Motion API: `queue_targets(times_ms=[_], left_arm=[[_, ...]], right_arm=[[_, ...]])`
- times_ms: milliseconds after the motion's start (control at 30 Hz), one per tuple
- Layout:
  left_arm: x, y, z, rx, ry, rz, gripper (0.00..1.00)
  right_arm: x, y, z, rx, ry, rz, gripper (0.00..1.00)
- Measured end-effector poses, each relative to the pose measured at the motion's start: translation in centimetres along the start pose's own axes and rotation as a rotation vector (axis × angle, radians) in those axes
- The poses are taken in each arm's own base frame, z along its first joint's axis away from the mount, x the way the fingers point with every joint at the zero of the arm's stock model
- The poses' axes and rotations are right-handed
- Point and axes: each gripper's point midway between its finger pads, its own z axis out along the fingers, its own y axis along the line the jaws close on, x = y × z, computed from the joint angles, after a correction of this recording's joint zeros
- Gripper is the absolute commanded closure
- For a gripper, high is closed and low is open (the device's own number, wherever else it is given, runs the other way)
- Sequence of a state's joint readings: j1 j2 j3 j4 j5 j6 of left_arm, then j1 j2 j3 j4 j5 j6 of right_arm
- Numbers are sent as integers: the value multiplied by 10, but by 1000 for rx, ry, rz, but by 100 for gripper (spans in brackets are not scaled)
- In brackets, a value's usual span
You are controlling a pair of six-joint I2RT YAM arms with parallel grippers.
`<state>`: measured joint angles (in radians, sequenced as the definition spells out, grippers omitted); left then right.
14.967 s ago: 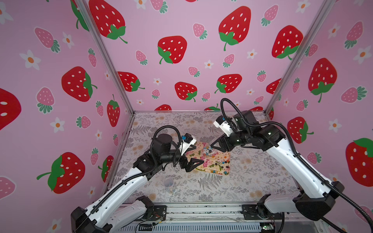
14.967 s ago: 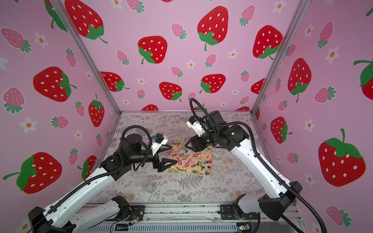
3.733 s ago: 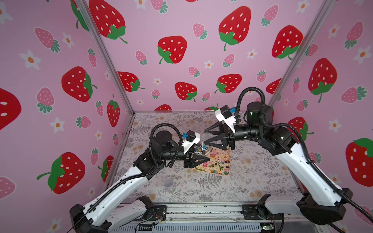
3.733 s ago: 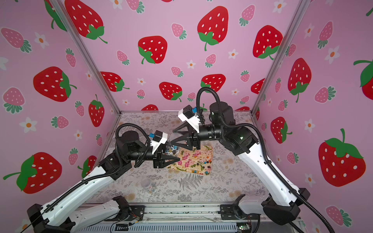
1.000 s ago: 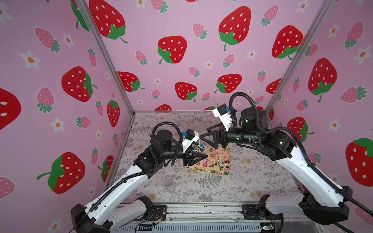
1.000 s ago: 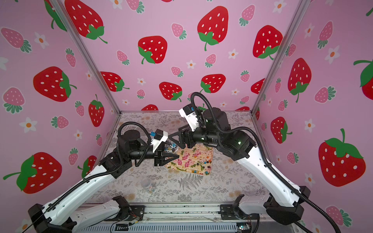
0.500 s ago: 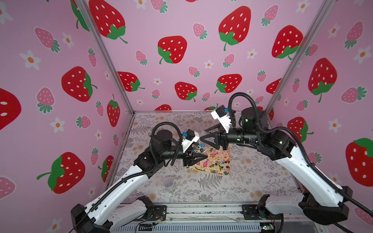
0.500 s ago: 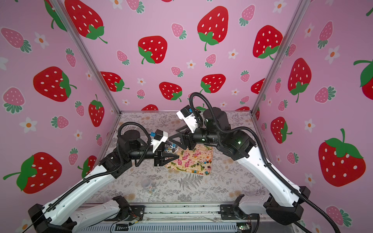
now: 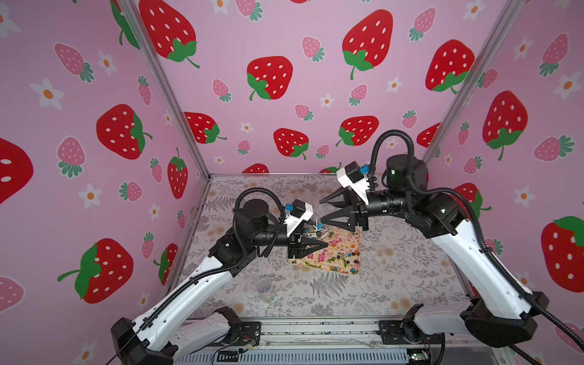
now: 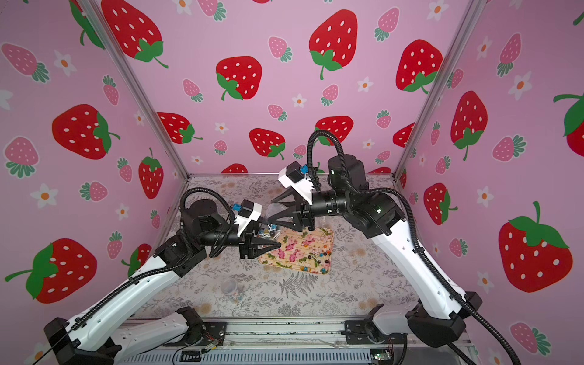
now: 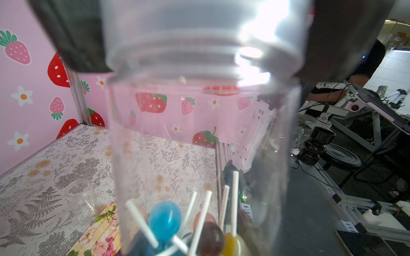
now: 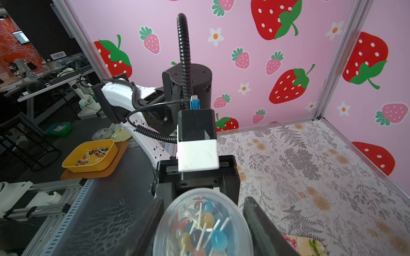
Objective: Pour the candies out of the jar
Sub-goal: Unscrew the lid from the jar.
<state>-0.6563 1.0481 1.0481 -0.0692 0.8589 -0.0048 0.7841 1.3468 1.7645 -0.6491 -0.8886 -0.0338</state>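
A clear plastic jar (image 9: 324, 211) (image 10: 274, 212) hangs upright above the table between my two grippers. The candies (image 9: 316, 229) (image 11: 164, 219) (image 12: 206, 230), small lollipops on white sticks, lie inside at its bottom end. My left gripper (image 9: 320, 235) (image 10: 276, 235) is shut on that end of the jar (image 11: 199, 133). My right gripper (image 9: 320, 211) (image 10: 270, 211) (image 12: 204, 206) is shut on the clear lid (image 12: 203, 221), one dark finger on each side. In the left wrist view, its fingers (image 11: 73, 40) flank the threaded lid.
Below the jar lies a yellow floral tray (image 9: 347, 240) (image 10: 319, 235) with several loose candies (image 9: 344, 256) on it. An empty clear jar (image 9: 264, 286) (image 10: 232, 289) (image 11: 81, 204) stands on the table nearer the front. Pink strawberry walls enclose three sides.
The right gripper's jaws have kept the same gap at the jar's lid. The left gripper and the jar have moved up.
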Motion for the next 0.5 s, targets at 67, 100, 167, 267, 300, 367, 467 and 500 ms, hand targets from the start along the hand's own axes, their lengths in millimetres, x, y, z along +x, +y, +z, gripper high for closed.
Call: queue_targets(times_ms=[67, 100, 167, 267, 300, 367, 467, 500], left_arm=[[0, 0, 0, 0, -1, 1, 54], [0, 0, 0, 0, -1, 2, 54], [-1, 0, 0, -1, -3, 4, 54], [-2, 0, 0, -1, -6, 7, 54], [-2, 0, 0, -1, -6, 6, 54], [-2, -1, -1, 0, -6, 3, 54], [-2, -1, -1, -1, -5, -1, 54], [-2, -1, -2, -1, -6, -1, 54]], right_arm=[[0, 0, 0, -12, -2, -11, 43], [0, 0, 0, -16, -3, -13, 43], [-1, 1, 0, -22, -5, -16, 43], [-2, 1, 0, -24, -9, -20, 40], [-2, 1, 0, -25, -11, -24, 40], [-3, 1, -1, -24, -15, -32, 38], [-7, 0, -4, -14, -28, -47, 31], [-8, 0, -5, -10, -32, -50, 26]])
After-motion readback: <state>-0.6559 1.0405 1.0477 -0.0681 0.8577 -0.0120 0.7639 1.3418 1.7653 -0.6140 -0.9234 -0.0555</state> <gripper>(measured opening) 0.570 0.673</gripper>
